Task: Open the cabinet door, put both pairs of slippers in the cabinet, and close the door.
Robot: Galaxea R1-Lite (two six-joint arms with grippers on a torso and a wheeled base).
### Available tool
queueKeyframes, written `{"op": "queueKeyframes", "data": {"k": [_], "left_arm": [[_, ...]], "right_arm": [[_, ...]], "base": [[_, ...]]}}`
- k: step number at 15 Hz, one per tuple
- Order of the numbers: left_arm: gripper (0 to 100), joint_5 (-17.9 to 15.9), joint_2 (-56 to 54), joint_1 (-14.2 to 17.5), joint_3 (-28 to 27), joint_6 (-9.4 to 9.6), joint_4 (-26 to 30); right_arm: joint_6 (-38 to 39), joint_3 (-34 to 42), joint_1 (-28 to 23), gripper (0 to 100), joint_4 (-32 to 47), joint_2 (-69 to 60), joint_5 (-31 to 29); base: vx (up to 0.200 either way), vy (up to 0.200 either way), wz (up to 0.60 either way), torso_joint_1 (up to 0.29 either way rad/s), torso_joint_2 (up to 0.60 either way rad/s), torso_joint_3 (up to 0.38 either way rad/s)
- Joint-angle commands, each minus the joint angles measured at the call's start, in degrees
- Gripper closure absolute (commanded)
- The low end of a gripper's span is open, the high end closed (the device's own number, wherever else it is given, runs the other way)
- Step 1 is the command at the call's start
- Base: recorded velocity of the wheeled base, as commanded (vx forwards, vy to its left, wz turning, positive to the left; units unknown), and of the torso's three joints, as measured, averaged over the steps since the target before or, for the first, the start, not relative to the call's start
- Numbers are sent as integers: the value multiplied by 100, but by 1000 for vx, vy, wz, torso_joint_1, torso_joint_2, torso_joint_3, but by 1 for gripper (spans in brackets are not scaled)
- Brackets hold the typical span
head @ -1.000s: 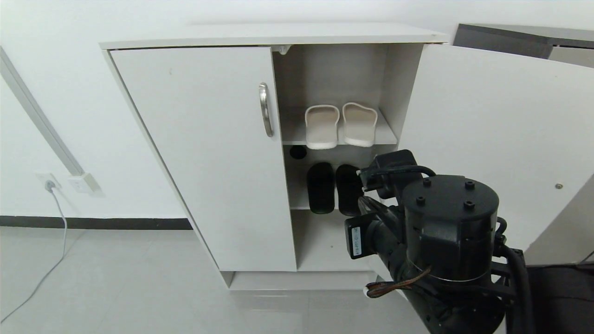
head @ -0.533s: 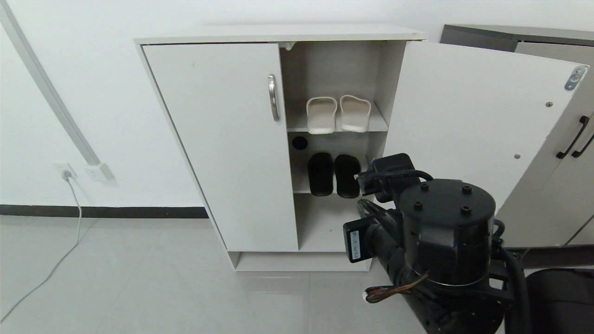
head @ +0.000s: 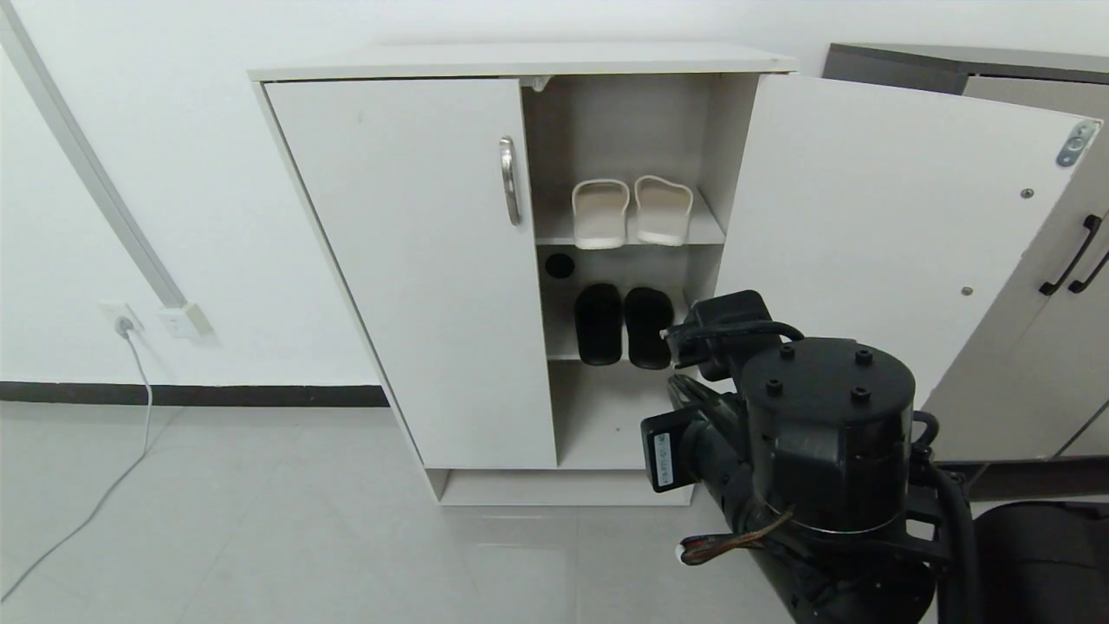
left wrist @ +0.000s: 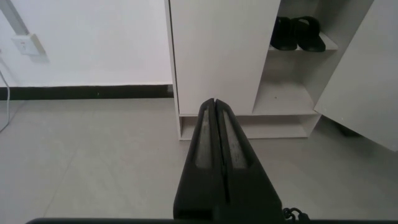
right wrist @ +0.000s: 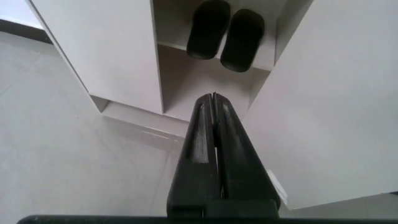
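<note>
Well, both pairs are shelved and one cabinet door hangs open

Right, the white two-door wooden cabinet [head: 520, 61] stands against the pale wall. Its left door panel [head: 416, 260] sits flush shut and carries a curved silver handle [head: 509, 180]. Its right door panel [head: 875, 234] is swung wide out. Inside the open half, the pair of cream slide slippers [head: 632, 212] sits side by side on the upper shelf. The pair of black slide slippers [head: 624, 325] sits side by side on the shelf just below. The right arm is up in front of that open half, and the right gripper [right wrist: 213, 99] has its two dark fingers pressed flat together, pointing in under the black pair. The left gripper [left wrist: 214, 104] hangs over the glossy grey floor tiles [head: 260, 537], aimed at the cabinet's base, with its fingers likewise pressed tight against each other
</note>
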Motion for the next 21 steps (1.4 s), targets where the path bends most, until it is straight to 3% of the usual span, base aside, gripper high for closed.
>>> {"op": "queueKeyframes", "data": {"k": [1,13,21], "left_arm": [[100,1,-1,-2,0,0,0],[100,1,-1,-2,0,0,0],[100,1,-1,-2,0,0,0]], "right_arm": [[0,0,2,100,-2,33,-1],[-18,-26,-15,100,6,42,-10],[-18,-26,-15,100,6,51,-10]], "base": [[0,0,0,0,0,0],[0,0,0,0,0,0],[0,0,0,35,-372,-328]]}}
